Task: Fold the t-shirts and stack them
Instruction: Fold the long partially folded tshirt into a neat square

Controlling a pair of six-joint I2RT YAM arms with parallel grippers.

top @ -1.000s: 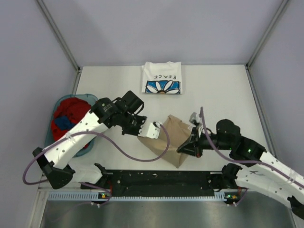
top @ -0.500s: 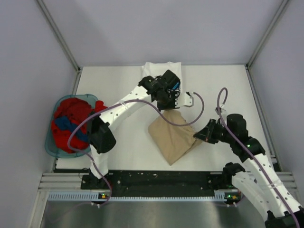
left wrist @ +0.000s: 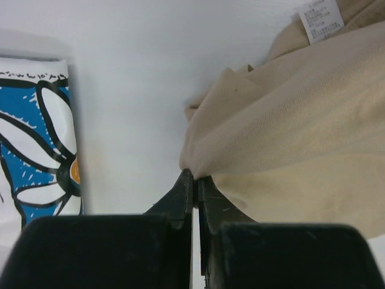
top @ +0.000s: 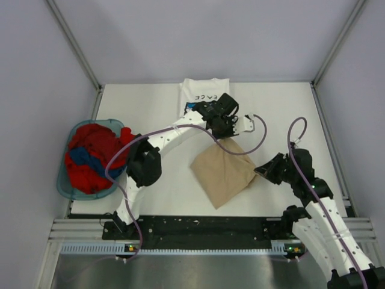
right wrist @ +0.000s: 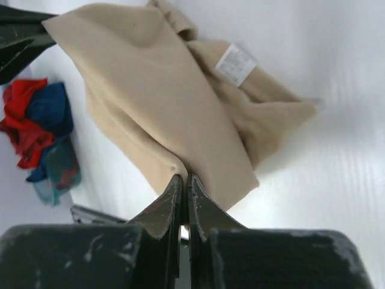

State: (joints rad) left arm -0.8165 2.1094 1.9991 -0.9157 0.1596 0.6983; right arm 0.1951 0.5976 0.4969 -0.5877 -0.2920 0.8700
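The tan t-shirt (top: 222, 173) lies folded mid-table, lifted at two corners. My left gripper (top: 231, 137) is shut on its far corner (left wrist: 194, 165), next to the folded white daisy-print t-shirt (top: 204, 96), whose blue print shows in the left wrist view (left wrist: 36, 144). My right gripper (top: 260, 170) is shut on the tan shirt's right edge (right wrist: 180, 162); a white label (right wrist: 236, 63) shows on the cloth. Red and blue t-shirts (top: 90, 156) are piled in the basket at left and show in the right wrist view (right wrist: 33, 120).
The teal plastic basket (top: 66, 191) stands at the left edge of the white table (top: 289, 114). A black rail (top: 198, 229) runs along the near edge between the arm bases. Grey walls enclose the table at the back and sides.
Both grippers hold the tan shirt in about the same mid-table spot as before. The left arm stretched far out to beside the daisy shirt. The tan shirt has spread flatter.
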